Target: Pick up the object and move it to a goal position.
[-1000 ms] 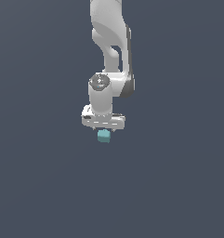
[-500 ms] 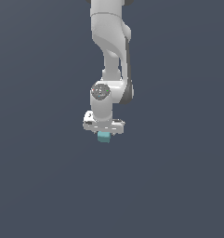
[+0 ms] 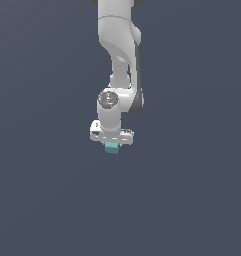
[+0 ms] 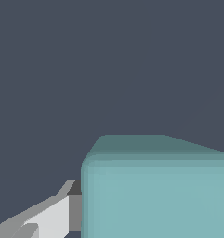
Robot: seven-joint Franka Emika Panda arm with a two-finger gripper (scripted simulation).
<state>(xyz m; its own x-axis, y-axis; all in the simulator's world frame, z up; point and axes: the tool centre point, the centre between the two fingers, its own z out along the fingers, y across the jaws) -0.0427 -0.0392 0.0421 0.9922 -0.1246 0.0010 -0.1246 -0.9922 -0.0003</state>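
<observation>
Exterior view: arm [image 3: 119, 55] has hardly shifted sideways over the last second, cube still in about the same spot, so the carry to goal doesn't look underway. Tool [image 3: 111, 144] is clamped on the teal cube [image 3: 111, 148], which pokes out just below it. Nothing else visible, no goal marker, no obstacles.

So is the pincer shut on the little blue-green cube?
Yes, it looks shut on the cube: the pincer has it right under its white bar, one finger against it.
</observation>
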